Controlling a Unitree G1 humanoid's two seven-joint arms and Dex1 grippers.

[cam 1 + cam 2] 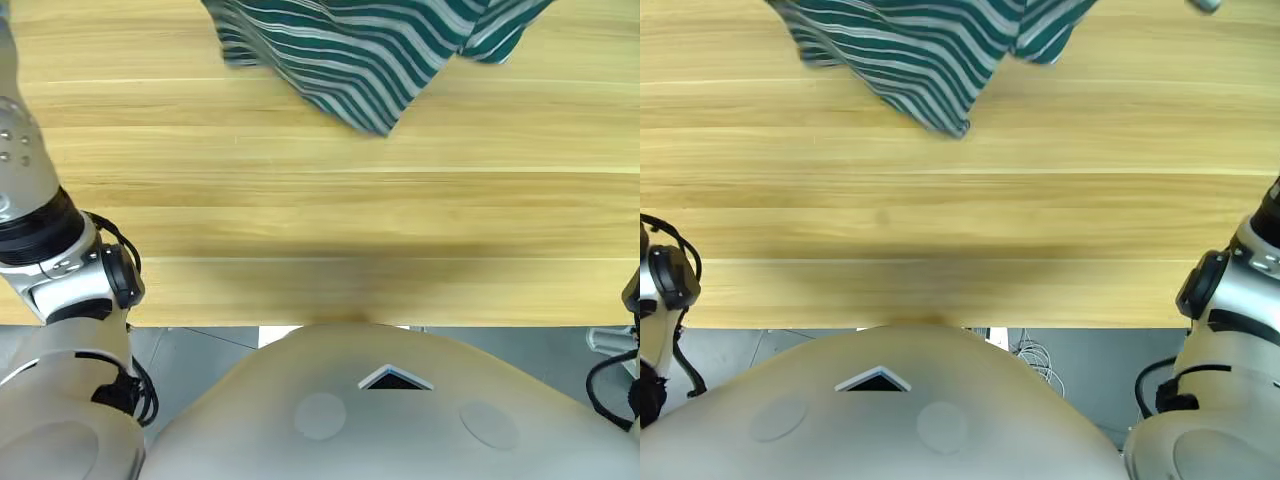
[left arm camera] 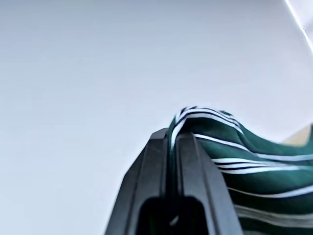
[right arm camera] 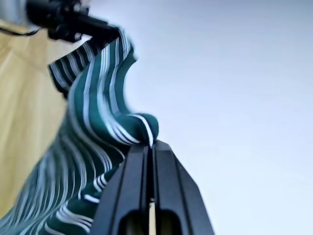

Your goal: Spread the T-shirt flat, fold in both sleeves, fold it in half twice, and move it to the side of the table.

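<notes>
Left wrist view had the left gripper [image 2: 172, 139] pinched tight on a fold of the green-and-white striped T-shirt [image 2: 254, 171]. In the right wrist view the right gripper [image 3: 149, 147] was likewise clamped on a bunched edge, with the cloth draping away from it. I judged the T-shirt light, limp and apt to sag and twist, neither slippery nor fragile. Holds at the shoulder seams or hem corners would let it open flat, though I could not tell which parts were pinched. The eye views gave what the wrist cameras lacked: the T-shirt hung along the top of the frame, its lowest tip drooping toward the wooden table [image 1: 320, 210], and I could not tell whether it touched. The right wrist view added the left gripper in its upper left, holding the far end.
</notes>
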